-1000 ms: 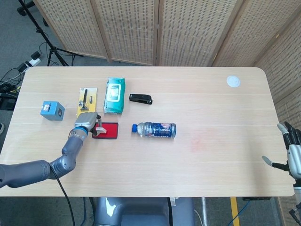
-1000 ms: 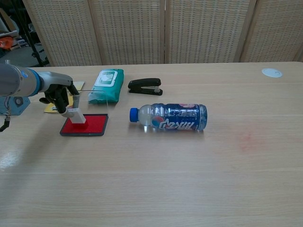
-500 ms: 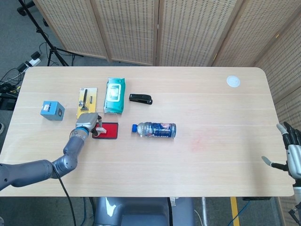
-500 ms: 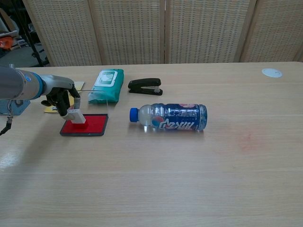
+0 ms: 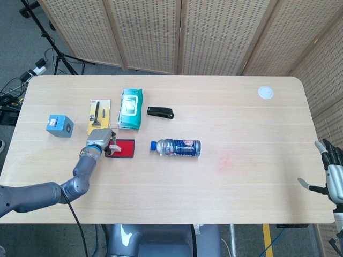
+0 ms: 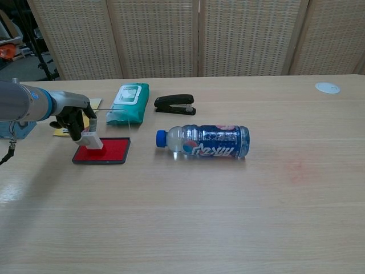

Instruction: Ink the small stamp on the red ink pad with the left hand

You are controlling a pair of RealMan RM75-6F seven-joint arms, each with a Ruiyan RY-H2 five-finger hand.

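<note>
My left hand (image 6: 73, 118) (image 5: 102, 137) grips the small white stamp (image 6: 92, 139) (image 5: 113, 146) and holds it tilted with its lower end on the left part of the red ink pad (image 6: 109, 151) (image 5: 125, 148). The pad lies flat in its black tray, left of the bottle. My right hand (image 5: 333, 172) shows only in the head view, at the far right edge beyond the table, its fingers spread and nothing in it.
A plastic bottle (image 6: 204, 141) lies on its side right of the pad. Behind it are a black stapler (image 6: 174, 104) and a green wipes pack (image 6: 128, 103). A yellow card (image 5: 98, 114) and a blue box (image 5: 59, 125) sit at the left. A white disc (image 6: 327, 88) lies far right.
My left forearm has shifted slightly; the stamp stays pressed on the ink pad. The right hand has not moved.
</note>
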